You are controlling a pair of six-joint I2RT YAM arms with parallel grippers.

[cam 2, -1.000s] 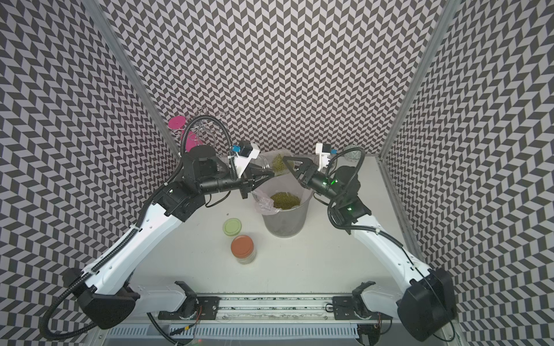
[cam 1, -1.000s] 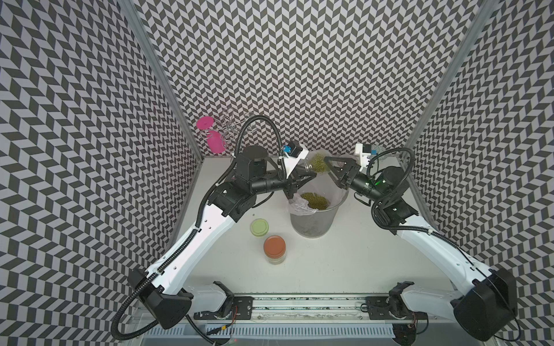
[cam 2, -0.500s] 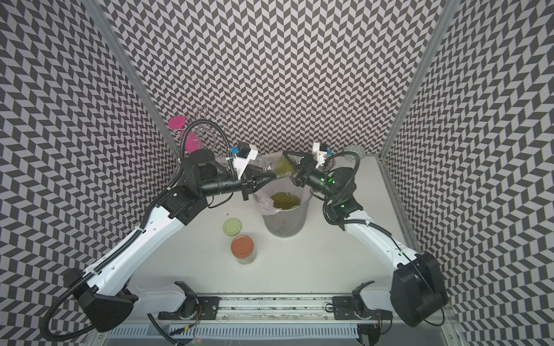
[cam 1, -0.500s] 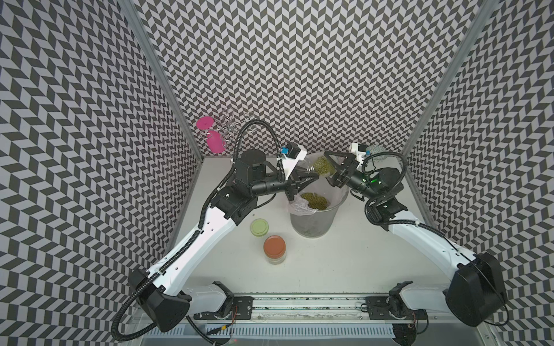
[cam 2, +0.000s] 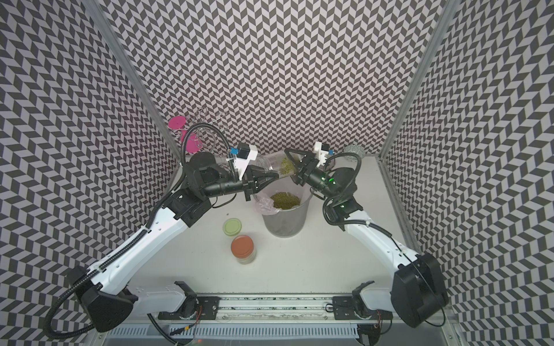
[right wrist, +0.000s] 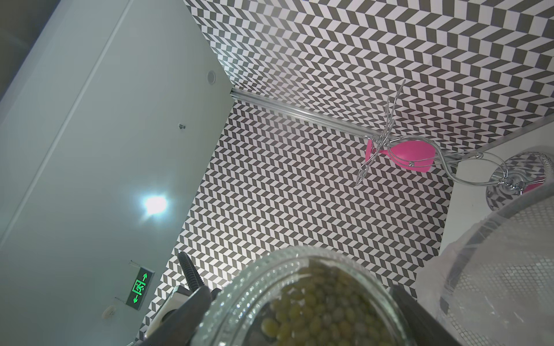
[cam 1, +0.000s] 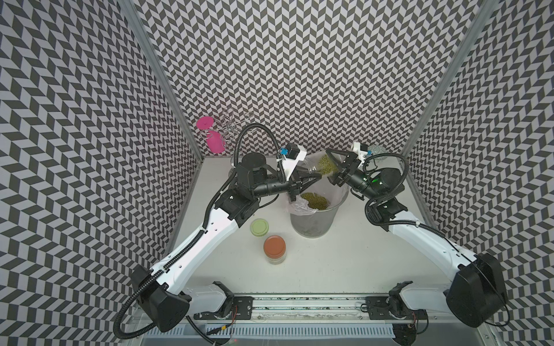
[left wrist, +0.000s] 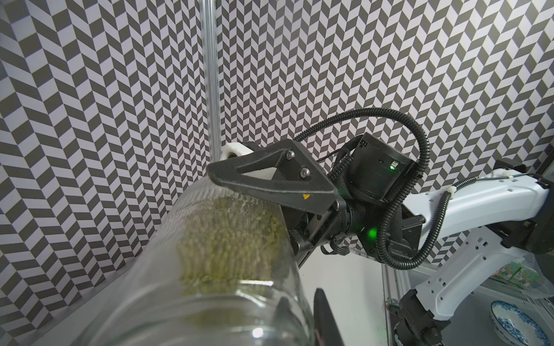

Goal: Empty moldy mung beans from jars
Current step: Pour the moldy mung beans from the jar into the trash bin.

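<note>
Left claw (cam 1: pixel 318 176) clamps the jar (cam 1: pixel 316 165); right wrist view shows right claw (right wrist: pixel 301 296) straddling it, grip unclear.

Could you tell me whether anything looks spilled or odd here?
Yes: in the clear glass jar held sideways above the grey plastic-lined bin, a clump of olive-green mung beans sits at the closed end, not pouring.

Bright, even overhead light leaves soft, faint shadows in both top views, whose edges bow, while a ceiling lamp (right wrist: pixel 156 204) flares in the right wrist view and the close jar (left wrist: pixel 144 299) blurs in the left wrist view.
</note>
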